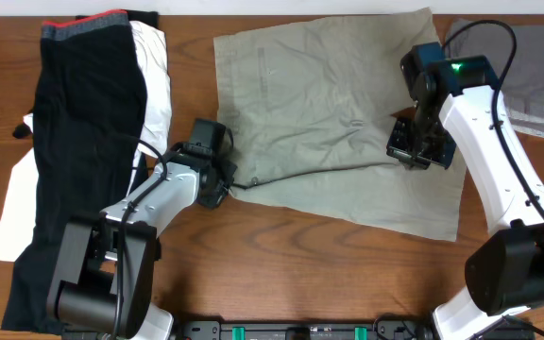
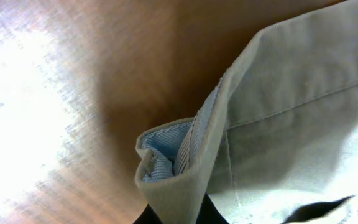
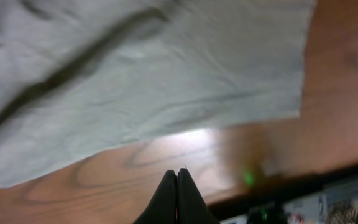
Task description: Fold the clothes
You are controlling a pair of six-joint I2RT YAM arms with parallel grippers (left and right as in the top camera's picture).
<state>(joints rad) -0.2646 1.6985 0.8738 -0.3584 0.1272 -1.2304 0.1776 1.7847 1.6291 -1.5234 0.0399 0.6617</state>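
Wooden table (image 1: 281, 247), limp light shorts (image 1: 329, 113): waistband corner pinched between my left gripper (image 1: 225, 179) jaws. My right gripper (image 3: 178, 186) is closed, empty.

1. Your left arm (image 1: 163, 196), down at seven o'clock in the overhead view, has a white shell on the long link and chunky black motor housings at the joints.
2. Left gripper (image 1: 225, 181), and it's all black, a boxy block at the end of that white link.
3. Over at three o'clock you've got your right arm (image 1: 489, 142), with the same white shells and a rounded black joint low at five o'clock.
4. There's a green light (image 1: 457, 67) glowing on its dark wrist housing at one o'clock, with a black cable (image 1: 513, 42) arcing above it.
5. Right gripper (image 3: 178, 198), wrist view, six o'clock: slim black fingers tapering to points.
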